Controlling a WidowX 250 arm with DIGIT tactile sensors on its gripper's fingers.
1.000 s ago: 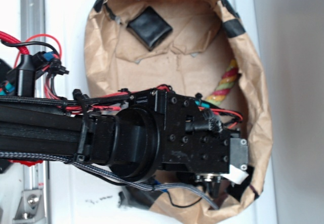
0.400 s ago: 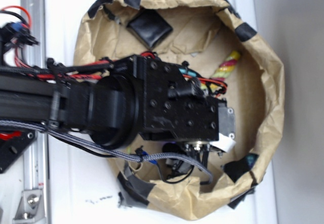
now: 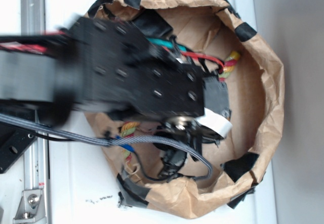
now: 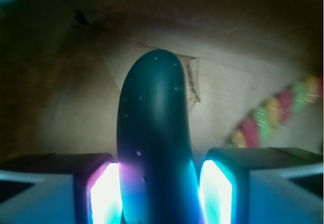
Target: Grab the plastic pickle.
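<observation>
Between our glowing pads [image 4: 107, 191] the plastic pickle [image 4: 154, 143] now stands clamped, our gripper [image 4: 161, 193] closed on its sides, and since the arm has swung up-left over the paper bag [image 3: 268, 82], we judge the grab made.

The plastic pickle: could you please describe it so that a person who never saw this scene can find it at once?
Look inside the crumpled brown paper bag taped with black tape, under the black robot arm. In the wrist view, the small, glossy, very dark green plastic pickle with a rounded end stands between the two glowing fingers of the gripper. Unlike the red-yellow-green twisted rope behind it, it is short, smooth and one colour.
</observation>
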